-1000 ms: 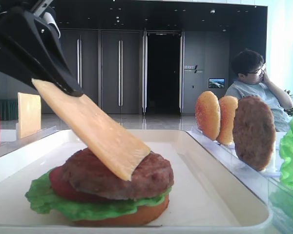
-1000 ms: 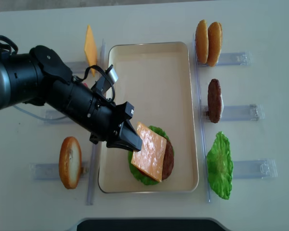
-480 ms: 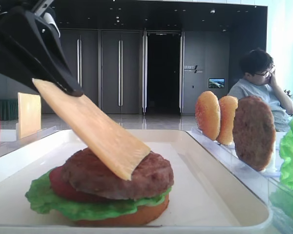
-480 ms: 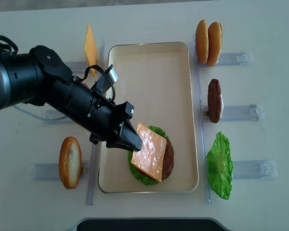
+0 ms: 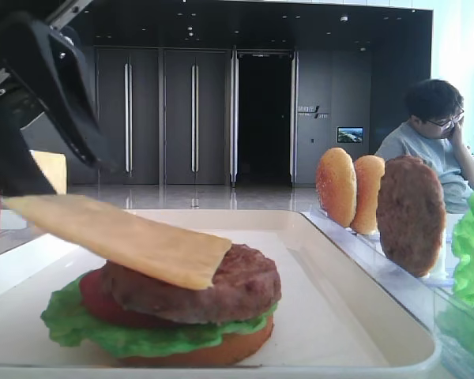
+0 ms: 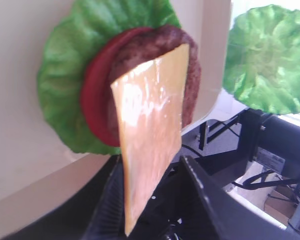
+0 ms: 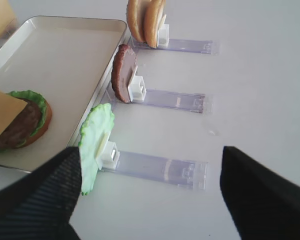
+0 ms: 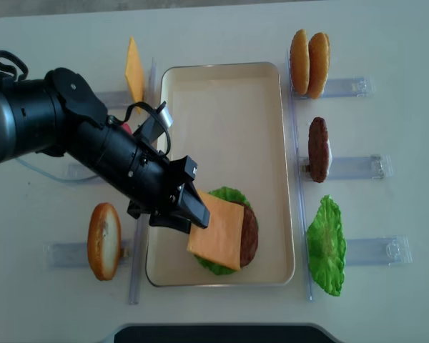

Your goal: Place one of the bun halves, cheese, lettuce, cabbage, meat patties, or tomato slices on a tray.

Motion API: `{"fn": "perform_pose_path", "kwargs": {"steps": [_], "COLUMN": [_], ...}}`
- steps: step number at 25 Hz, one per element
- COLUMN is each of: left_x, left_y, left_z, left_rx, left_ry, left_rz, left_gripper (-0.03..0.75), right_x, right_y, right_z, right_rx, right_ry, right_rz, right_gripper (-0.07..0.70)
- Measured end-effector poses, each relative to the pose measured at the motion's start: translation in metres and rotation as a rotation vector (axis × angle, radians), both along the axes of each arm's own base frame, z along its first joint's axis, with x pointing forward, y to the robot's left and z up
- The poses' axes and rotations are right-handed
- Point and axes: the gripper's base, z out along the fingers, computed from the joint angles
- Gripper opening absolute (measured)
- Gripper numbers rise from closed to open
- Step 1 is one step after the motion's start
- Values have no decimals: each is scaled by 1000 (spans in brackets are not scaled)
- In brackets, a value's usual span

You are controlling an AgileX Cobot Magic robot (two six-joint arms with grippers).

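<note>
Resting on patty (image 5: 213,282) | cheese (image 5: 126,241) | left end effector (image 8: 189,214) parted

An office-building lobby set up as a robot test station; tall dark double doors (image 5: 193,118), polished floor, a seated man in glasses (image 5: 430,134), a white table (image 8: 386,300).

The left gripper (image 8: 193,214) fingers have parted; the cheese (image 8: 216,230) dropped flatter.

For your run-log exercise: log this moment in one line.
left jaws: open | cheese: one edge on patty | patty: stacked on tray
</note>
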Motion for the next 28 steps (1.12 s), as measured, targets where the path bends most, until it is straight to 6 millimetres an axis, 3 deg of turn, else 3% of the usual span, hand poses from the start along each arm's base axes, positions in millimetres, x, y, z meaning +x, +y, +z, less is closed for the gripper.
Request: {"fn": "perform_pose_path", "kwargs": {"steps": [8,18,22,28], "left_x": [-1,-4,-2,21], "left_y": [3,3,-1,-7], "left_z": [-2,-1,12,43], "left_rx": [49,43,9,19], "left_ry": [20,61,87,-19], "left_rz": [7,-1,-59,-93], "left_gripper": [394,411,411,411], "right_x": [0,0,0,0], "right_y": [0,0,0,0], "right_z": [0,0,0,0], "right_rx": [0,0,0,0], "right_ry": [0,0,0,0], "right_rz": [0,0,0,0], "right_gripper": [542,542,542,542]}}
